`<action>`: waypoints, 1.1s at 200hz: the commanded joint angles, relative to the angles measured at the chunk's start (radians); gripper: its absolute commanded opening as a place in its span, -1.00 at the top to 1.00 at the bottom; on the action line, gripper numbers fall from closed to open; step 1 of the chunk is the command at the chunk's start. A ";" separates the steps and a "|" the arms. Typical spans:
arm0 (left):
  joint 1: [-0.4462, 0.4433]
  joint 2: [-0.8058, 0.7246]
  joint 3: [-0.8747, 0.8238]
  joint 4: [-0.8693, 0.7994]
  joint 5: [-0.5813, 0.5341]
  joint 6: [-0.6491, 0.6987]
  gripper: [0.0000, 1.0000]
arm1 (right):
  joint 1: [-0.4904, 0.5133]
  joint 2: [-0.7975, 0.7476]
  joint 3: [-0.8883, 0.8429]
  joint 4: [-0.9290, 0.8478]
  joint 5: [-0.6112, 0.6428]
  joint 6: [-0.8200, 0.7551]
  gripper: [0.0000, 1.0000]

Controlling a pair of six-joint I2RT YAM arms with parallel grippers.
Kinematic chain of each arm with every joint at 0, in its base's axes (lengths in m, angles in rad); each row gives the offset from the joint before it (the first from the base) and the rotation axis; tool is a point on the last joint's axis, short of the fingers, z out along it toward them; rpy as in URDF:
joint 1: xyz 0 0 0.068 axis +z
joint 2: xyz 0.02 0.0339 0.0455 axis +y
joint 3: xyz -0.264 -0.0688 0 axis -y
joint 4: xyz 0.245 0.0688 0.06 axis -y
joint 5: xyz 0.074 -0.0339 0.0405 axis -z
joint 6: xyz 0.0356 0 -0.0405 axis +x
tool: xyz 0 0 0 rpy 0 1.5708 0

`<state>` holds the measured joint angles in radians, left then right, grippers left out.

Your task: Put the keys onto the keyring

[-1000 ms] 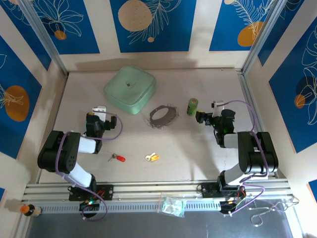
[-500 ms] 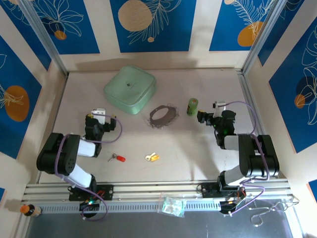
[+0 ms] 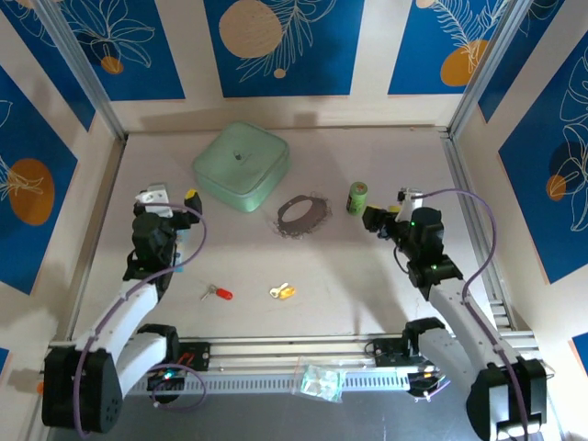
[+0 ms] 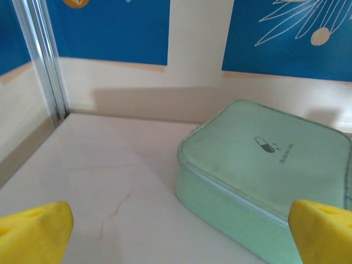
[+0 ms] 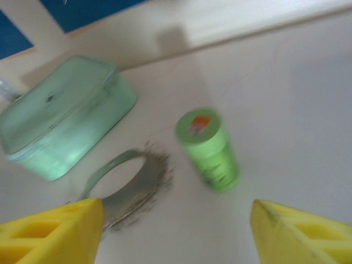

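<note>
Near the table's [image 3: 367, 276] front edge, the small red-headed metal key [image 3: 220, 294] and the yellow-headed metal key [image 3: 283, 291] lie loose, well apart from the grey beaded-chain keyring [image 3: 303, 214] at mid-table. Nothing is threaded yet. The left gripper [image 3: 172, 196] and right gripper [image 3: 386, 209] have their jaws apart and empty.

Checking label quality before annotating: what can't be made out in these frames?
- Top view: red key and yellow key too small to see their holes.
- Right wrist view: motion blur hides the keyring beads and any clasp; a yellow tool finger covers its near end.
- Right wrist view: green cylinder label blurred.
- Left wrist view: green case cut off by the right edge; its print too small.
</note>
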<state>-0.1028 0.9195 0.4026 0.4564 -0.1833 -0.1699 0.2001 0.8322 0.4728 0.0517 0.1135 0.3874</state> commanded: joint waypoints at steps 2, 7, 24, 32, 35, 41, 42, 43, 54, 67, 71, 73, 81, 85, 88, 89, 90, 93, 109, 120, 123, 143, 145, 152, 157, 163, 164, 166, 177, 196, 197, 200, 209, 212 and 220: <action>-0.008 -0.063 0.017 -0.265 0.082 -0.176 -0.95 | 0.120 -0.008 0.046 -0.252 0.025 0.109 -0.21; -0.012 -0.073 0.019 -0.285 0.104 -0.198 -0.93 | 0.155 0.000 0.046 -0.258 0.026 0.121 -0.11; -0.046 -0.082 -0.003 -0.292 0.218 -0.251 -0.88 | 0.282 0.046 0.051 -0.262 0.050 0.173 0.04; -0.075 -0.081 -0.024 -0.277 0.239 -0.282 -0.87 | 0.335 0.082 0.062 -0.262 0.064 0.180 0.06; -0.088 -0.079 -0.034 -0.271 0.240 -0.294 -0.86 | 0.355 0.097 0.067 -0.264 0.071 0.181 0.06; -0.115 -0.075 -0.049 -0.260 0.238 -0.311 -0.84 | 0.387 0.134 0.086 -0.270 0.086 0.183 0.06; -0.121 -0.074 -0.051 -0.259 0.237 -0.314 -0.84 | 0.392 0.141 0.090 -0.272 0.087 0.182 0.07; -0.126 -0.073 -0.053 -0.257 0.235 -0.317 -0.84 | 0.396 0.147 0.091 -0.273 0.088 0.182 0.06; -0.184 -0.054 -0.066 -0.248 0.214 -0.341 -0.82 | 0.424 0.227 0.142 -0.291 0.076 0.165 0.05; -0.255 -0.014 -0.055 -0.261 0.185 -0.358 -0.79 | 0.432 0.337 0.224 -0.320 0.036 0.141 0.01; -0.273 0.001 -0.048 -0.269 0.181 -0.363 -0.79 | 0.433 0.373 0.252 -0.331 0.023 0.133 0.01; -0.280 0.009 -0.044 -0.273 0.180 -0.364 -0.79 | 0.433 0.391 0.267 -0.340 0.019 0.129 0.02; -0.313 0.039 -0.029 -0.287 0.177 -0.377 -0.78 | 0.433 0.460 0.327 -0.378 0.013 0.117 0.08; -0.327 0.052 -0.022 -0.291 0.175 -0.386 -0.78 | 0.434 0.493 0.362 -0.397 0.011 0.109 0.08; -0.337 0.063 -0.018 -0.293 0.176 -0.394 -0.78 | 0.435 0.518 0.385 -0.407 0.012 0.103 0.08; -0.340 0.067 -0.017 -0.294 0.176 -0.397 -0.78 | 0.435 0.526 0.392 -0.412 0.011 0.100 0.08; -0.343 0.071 -0.016 -0.294 0.175 -0.401 -0.77 | 0.435 0.533 0.400 -0.416 0.011 0.098 0.10; -0.351 0.081 -0.013 -0.293 0.175 -0.407 -0.77 | 0.435 0.557 0.417 -0.424 0.010 0.088 0.14; -0.398 0.125 -0.003 -0.277 0.174 -0.440 -0.76 | 0.434 0.669 0.527 -0.482 0.027 0.047 0.22; -0.421 0.148 0.001 -0.265 0.164 -0.440 -0.76 | 0.429 0.737 0.595 -0.522 0.049 0.015 0.27; -0.425 0.153 0.001 -0.261 0.161 -0.438 -0.76 | 0.427 0.754 0.614 -0.531 0.053 0.006 0.27; -0.434 0.181 -0.001 -0.220 0.156 -0.402 -0.77 | 0.407 0.843 0.691 -0.552 0.053 -0.042 0.29; -0.434 0.182 0.000 -0.218 0.155 -0.398 -0.76 | 0.404 0.853 0.699 -0.555 0.051 -0.046 0.29; -0.434 0.187 0.004 -0.215 0.157 -0.384 -0.76 | 0.400 0.879 0.725 -0.567 0.044 -0.059 0.29; -0.434 0.188 0.010 -0.216 0.159 -0.374 -0.76 | 0.398 0.894 0.743 -0.576 0.039 -0.070 0.29; -0.434 0.188 0.015 -0.219 0.162 -0.365 -0.76 | 0.398 0.910 0.760 -0.584 0.032 -0.083 0.29; -0.434 0.188 0.017 -0.220 0.163 -0.365 -0.76 | 0.398 0.912 0.764 -0.585 0.031 -0.084 0.30; -0.434 0.188 0.018 -0.221 0.163 -0.362 -0.76 | 0.399 0.918 0.770 -0.587 0.028 -0.088 0.30; -0.435 0.182 0.024 -0.227 0.166 -0.358 -0.76 | 0.398 0.949 0.802 -0.599 0.008 -0.101 0.35; -0.435 0.163 0.024 -0.240 0.167 -0.367 -0.76 | 0.398 1.003 0.853 -0.627 -0.014 -0.113 0.42; -0.436 0.161 0.024 -0.243 0.167 -0.368 -0.76 | 0.398 1.005 0.855 -0.628 -0.016 -0.113 0.43; -0.436 0.159 0.024 -0.248 0.166 -0.370 -0.76 | 0.398 1.013 0.863 -0.633 -0.021 -0.114 0.44; -0.437 0.147 0.024 -0.266 0.164 -0.370 -0.76 | 0.398 1.034 0.882 -0.645 -0.037 -0.113 0.46; -0.436 0.142 0.023 -0.272 0.163 -0.370 -0.76 | 0.400 1.038 0.887 -0.647 -0.041 -0.113 0.47; -0.437 0.130 0.020 -0.285 0.156 -0.374 -0.76 | 0.405 1.051 0.897 -0.650 -0.049 -0.114 0.48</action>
<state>-0.5308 1.0878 0.4007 0.1993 -0.0120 -0.5491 0.5976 1.8465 1.3224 -0.5358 0.1261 0.3012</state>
